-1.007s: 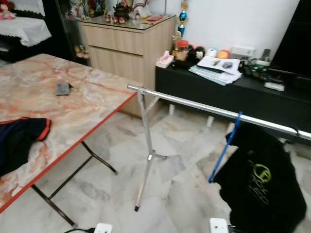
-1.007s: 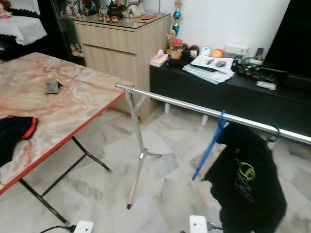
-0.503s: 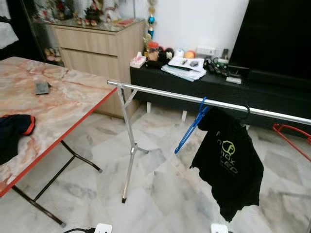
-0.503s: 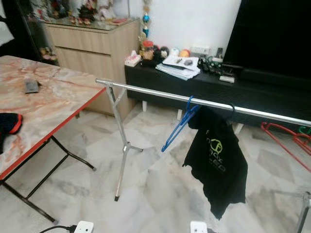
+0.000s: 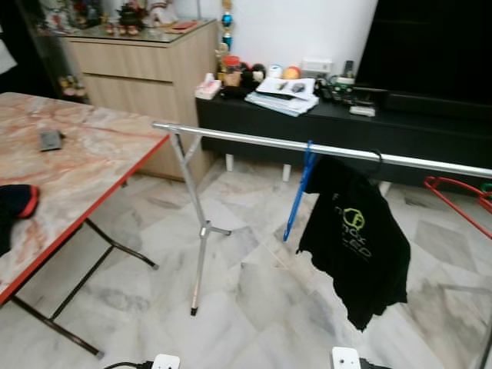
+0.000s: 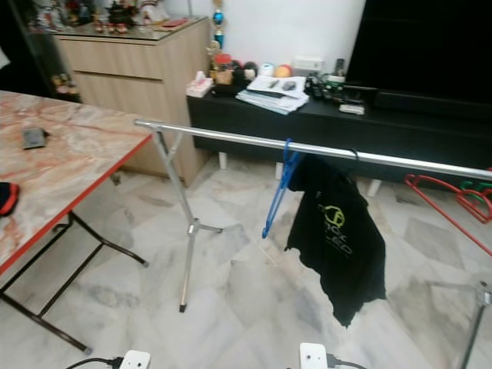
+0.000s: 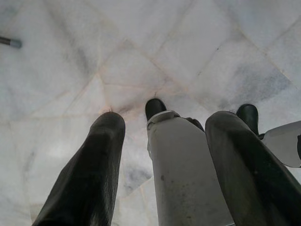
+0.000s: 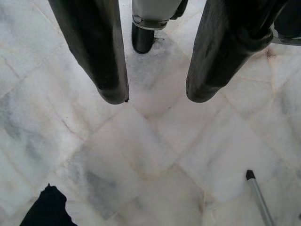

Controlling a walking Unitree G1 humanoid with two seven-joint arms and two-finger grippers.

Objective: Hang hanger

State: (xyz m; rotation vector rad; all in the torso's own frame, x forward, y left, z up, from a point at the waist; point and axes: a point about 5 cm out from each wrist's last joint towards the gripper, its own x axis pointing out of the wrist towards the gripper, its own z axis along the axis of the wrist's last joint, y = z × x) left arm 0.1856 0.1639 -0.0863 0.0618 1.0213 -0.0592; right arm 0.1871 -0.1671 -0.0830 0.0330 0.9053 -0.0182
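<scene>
Since before, the camera has turned right; the blue hanger (image 5: 298,192) hangs on the rail (image 5: 254,141) beside the black T-shirt (image 5: 355,238). Light, stiff, slippery plastic: grip near its hook. Left gripper (image 7: 164,136) and right gripper (image 8: 157,92) hang open, empty.

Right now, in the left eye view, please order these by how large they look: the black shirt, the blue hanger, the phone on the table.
1. black shirt, clearly the largest.
2. blue hanger, long but thin.
3. phone, the smallest, though it lies farther from the camera, so its true size is unsure.
</scene>
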